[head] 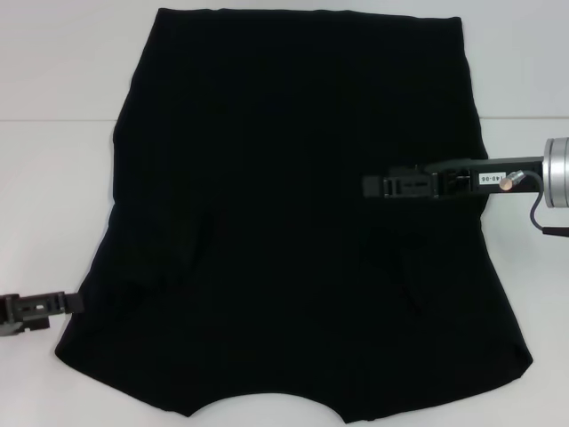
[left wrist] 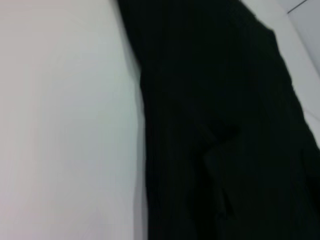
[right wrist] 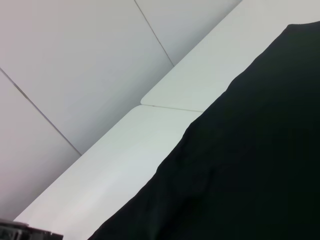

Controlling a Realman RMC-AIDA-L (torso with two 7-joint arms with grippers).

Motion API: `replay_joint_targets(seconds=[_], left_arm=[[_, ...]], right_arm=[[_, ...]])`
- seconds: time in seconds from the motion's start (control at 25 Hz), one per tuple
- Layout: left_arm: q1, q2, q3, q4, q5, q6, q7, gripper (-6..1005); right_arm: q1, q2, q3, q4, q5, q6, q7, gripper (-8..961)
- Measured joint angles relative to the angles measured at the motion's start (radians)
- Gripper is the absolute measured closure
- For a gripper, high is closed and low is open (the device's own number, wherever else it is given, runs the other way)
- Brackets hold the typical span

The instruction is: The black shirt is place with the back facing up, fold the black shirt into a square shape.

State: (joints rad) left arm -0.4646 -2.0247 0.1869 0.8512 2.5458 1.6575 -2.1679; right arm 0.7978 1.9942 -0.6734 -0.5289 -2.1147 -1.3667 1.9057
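Black shirt [head: 293,222] flat on white table [head: 53,205] | head view alone shows pincers: right [head: 378,186] above shirt, left [head: 18,313] beside it | openings: both wide

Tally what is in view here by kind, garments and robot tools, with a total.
Black shirt: 1, spread on the white table
Robot tools: 2, the left tool at the shirt's near left edge and the right tool over its right half
Table: 1
Total: 4
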Motion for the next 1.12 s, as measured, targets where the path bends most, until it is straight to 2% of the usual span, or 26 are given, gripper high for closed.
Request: replay_joint_targets(seconds=[0.52, 0.88, 1.12], left_arm=[[-0.015, 0.006, 0.027, -0.046, 0.069, -0.064, -0.012, 159], [-0.02, 0.006, 0.086, -0.052, 0.07, -0.049, -0.009, 161], [-0.044, 0.013, 0.092, -0.089, 0.067, -0.037, 0.008, 161]], right_arm=[[-0.006, -0.004, 0.0, -0.001, 0.01, 0.0, 0.001, 100], [-0.005, -0.005, 0.001, -0.011, 0.012, -0.006, 0.006, 99], [-0.008, -0.005, 0.002, -0.013, 0.026, -0.009, 0.007, 101]])
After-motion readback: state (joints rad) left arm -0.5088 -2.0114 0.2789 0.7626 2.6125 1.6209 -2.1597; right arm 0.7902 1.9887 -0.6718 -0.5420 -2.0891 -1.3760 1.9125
